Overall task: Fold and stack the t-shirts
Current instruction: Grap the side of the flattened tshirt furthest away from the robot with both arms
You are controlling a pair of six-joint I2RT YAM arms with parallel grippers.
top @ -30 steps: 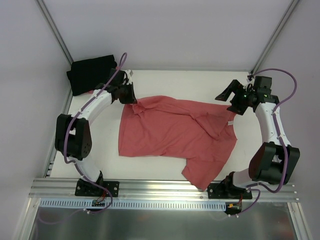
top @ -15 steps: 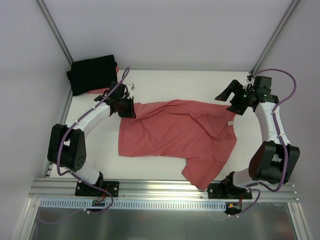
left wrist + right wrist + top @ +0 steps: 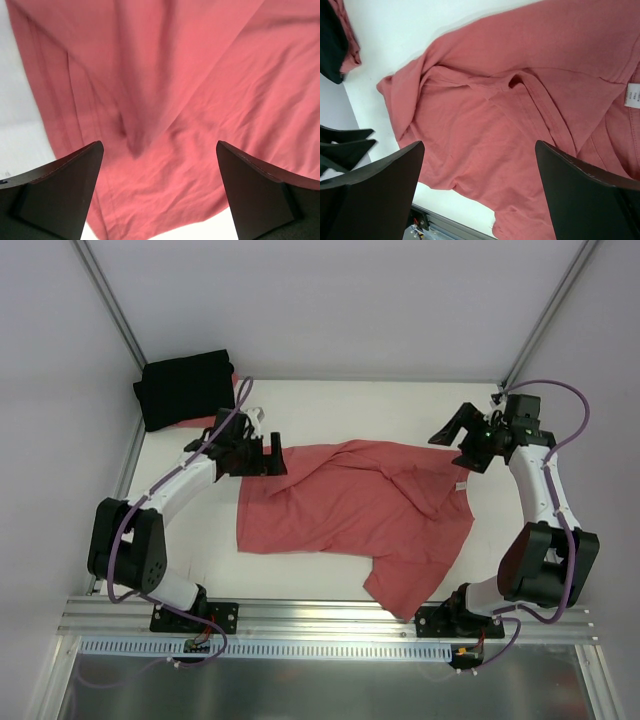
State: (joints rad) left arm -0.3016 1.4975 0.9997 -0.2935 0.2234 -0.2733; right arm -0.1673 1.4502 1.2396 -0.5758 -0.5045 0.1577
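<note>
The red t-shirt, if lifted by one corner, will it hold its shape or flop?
Probably floppy: the red t-shirt lies creased and bunched on the table, so a lifted corner would likely drape. Pushed, it would probably wrinkle rather than slide.

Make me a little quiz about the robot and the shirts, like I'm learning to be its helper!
1. True or false: the left claw is squeezing the crumpled coral-red cotton t-shirt.
2. Where is the folded black cotton t-shirt? A, far-left corner of the white table; B, near-right corner; C, on the red shirt.
3. Fill in: the small white neck label lies nearest the ___ claw.
Key: 1 false, it is open; 2 A; 3 right claw.
</note>
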